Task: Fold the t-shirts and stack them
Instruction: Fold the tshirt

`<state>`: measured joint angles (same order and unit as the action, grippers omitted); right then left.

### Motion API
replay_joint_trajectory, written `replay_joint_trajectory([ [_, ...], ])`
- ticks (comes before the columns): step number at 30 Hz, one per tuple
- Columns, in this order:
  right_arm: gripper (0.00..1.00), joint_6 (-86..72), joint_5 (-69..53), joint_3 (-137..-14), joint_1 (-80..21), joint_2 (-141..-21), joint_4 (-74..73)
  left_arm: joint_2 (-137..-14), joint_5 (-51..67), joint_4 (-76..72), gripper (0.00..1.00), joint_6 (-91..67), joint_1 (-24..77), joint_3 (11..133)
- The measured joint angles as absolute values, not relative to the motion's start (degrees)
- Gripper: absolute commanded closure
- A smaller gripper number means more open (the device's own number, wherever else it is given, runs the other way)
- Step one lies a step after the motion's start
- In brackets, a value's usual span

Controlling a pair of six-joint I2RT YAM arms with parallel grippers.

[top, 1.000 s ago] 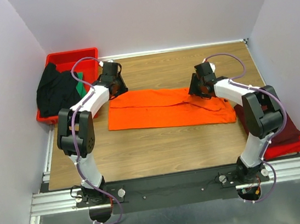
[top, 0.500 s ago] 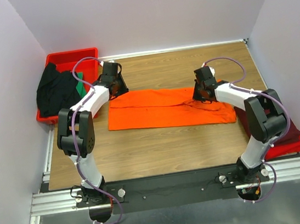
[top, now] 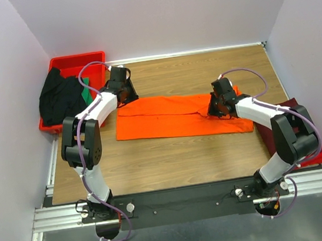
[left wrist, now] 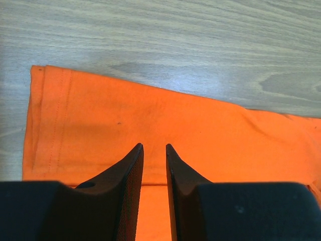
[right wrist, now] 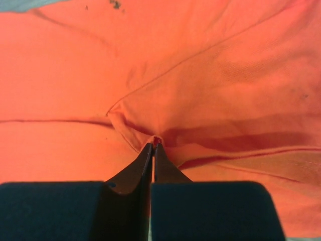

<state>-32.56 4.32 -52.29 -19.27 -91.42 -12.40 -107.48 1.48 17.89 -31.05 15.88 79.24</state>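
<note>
Bright orange cloth t-shirt (top: 172,116): lies flat as a long band across the middle of the wooden tabletop (top: 184,159). Left gripper (left wrist: 153,146): over the band's upper-left end, jaws parted by a narrow gap with nothing clamped. Right gripper (right wrist: 153,145): near the band's right end, jaws closed, pinching a small pucker of the orange cloth.

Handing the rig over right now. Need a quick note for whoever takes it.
Left hand: open a crack, over the left end of the orange t-shirt, gripping nothing.
Right hand: shut on a pinch of the orange t-shirt near its right end.
Black t-shirt and green t-shirt: heaped unfolded on the red tray.
Maroon t-shirt: at the right, partly hidden.
Done: orange lies as a long strip.
Left: finish folding it, fold black and green, stack.
</note>
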Motion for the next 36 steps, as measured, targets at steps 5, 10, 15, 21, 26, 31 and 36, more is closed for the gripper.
replay_joint_trajectory([
  [5, 0.71, -33.2, 3.2, -51.2, -20.5, -91.2, -12.4, -107.5, 1.8, 17.9, 0.68, -31.0, 16.0, 79.2],
  [10, 0.61, -33.7, 2.4, -50.6, -21.4, -90.2, -12.5, -107.5, 2.0, 17.9, 0.69, -30.8, 16.3, 79.2],
  [15, 0.57, -33.9, 3.0, -50.5, -21.7, -85.7, -12.9, -107.5, 2.0, 17.9, 0.69, -30.7, 16.3, 79.2],
  [21, 0.59, -34.0, 6.7, -50.7, -21.7, -84.3, -13.3, -107.5, 2.1, 17.9, 0.68, -30.6, 16.3, 79.2],
  [26, 0.61, -35.0, 11.3, -52.1, -21.7, -87.5, -14.8, -107.5, 2.1, 17.9, 0.68, -30.6, 16.5, 79.2],
  [31, 0.62, -36.5, 14.4, -52.5, -20.3, -90.4, -15.9, -107.5, 1.9, 17.8, 0.69, -31.5, 17.6, 78.0],
  [36, 0.62, -37.4, 15.1, -54.1, -16.4, -95.4, -16.5, -107.5, 0.4, 17.6, 0.68, -34.4, 19.4, 74.4],
])
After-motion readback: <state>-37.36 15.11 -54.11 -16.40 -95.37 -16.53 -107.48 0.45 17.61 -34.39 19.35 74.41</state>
